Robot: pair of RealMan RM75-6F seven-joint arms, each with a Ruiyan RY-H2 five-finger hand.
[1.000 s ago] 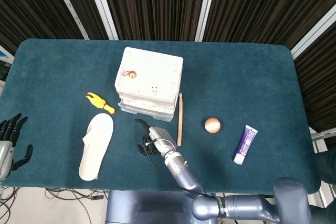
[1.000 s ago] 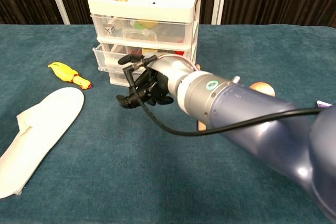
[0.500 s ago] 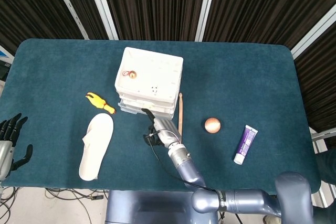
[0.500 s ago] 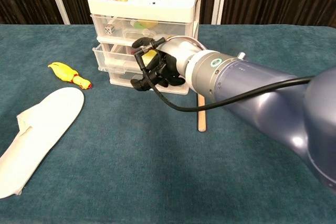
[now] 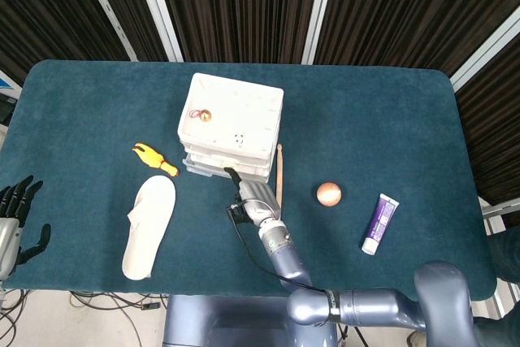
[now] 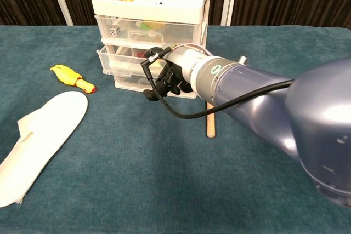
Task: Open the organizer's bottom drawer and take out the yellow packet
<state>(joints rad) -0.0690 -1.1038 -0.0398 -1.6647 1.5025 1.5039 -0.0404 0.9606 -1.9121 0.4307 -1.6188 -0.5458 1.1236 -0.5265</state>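
Note:
The white three-drawer organizer [image 5: 231, 123] [image 6: 153, 9] stands mid-table, the middle drawer partly open. My right hand [image 5: 248, 199] [image 6: 167, 78] is at the front of the middle drawer [image 6: 129, 82], its dark fingers curled against the drawer face. Whether they hook the handle is hidden. Something yellow shows in the middle drawer, beside my fingers; my hand and the frosted plastic cover what the bottom drawer holds. At the table's near left edge my left hand [image 5: 15, 217] stays idle, fingers apart and holding nothing.
A yellow rubber chicken [image 5: 154, 158] [image 6: 71, 78] and a white slipper [image 5: 149, 225] [image 6: 38, 135] lie left of the organizer. A wooden stick [image 5: 278, 184] [image 6: 209, 127], an orange ball [image 5: 328, 193] and a purple tube [image 5: 379, 223] lie to its right.
My right hand has travelled away from the near edge up to the organizer's middle drawer front. The drawers and the left hand have not moved.

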